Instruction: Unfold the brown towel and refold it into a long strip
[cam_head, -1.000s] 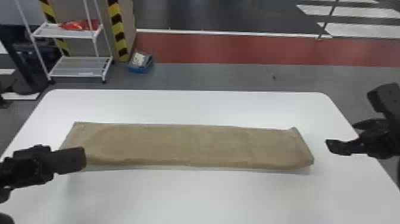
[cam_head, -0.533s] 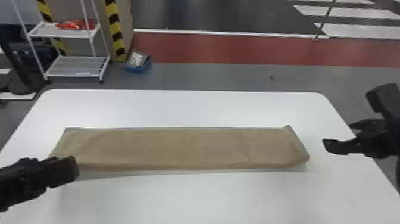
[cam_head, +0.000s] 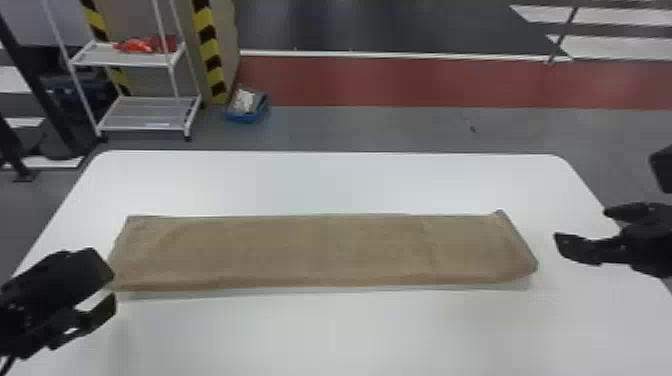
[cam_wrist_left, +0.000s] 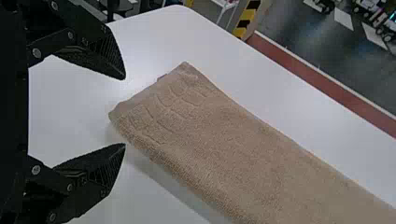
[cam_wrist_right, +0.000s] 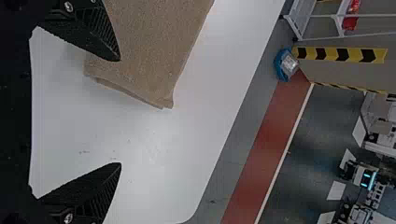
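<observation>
1 white tabletop (cam_head: 325, 335) carries the brown towel (cam_head: 320, 250), folded into a long strip roughly parallel to the far edge. Its left end now lies nearer the robot's edge than 1 second ago, so the strip sits straighter. Beside that end, the left gripper (cam_wrist_left: 125, 111) shows 2 spread fingers, empty; the right gripper (cam_wrist_right: 120, 112), near the right edge, is spread and empty too. Refolding looks nearly finished.

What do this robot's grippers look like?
The left gripper and right gripper are black, each with two tapering fingers bearing ridged surfaces, and silvery round screws on the linkages. A thin black cable shows by the left one.
</observation>
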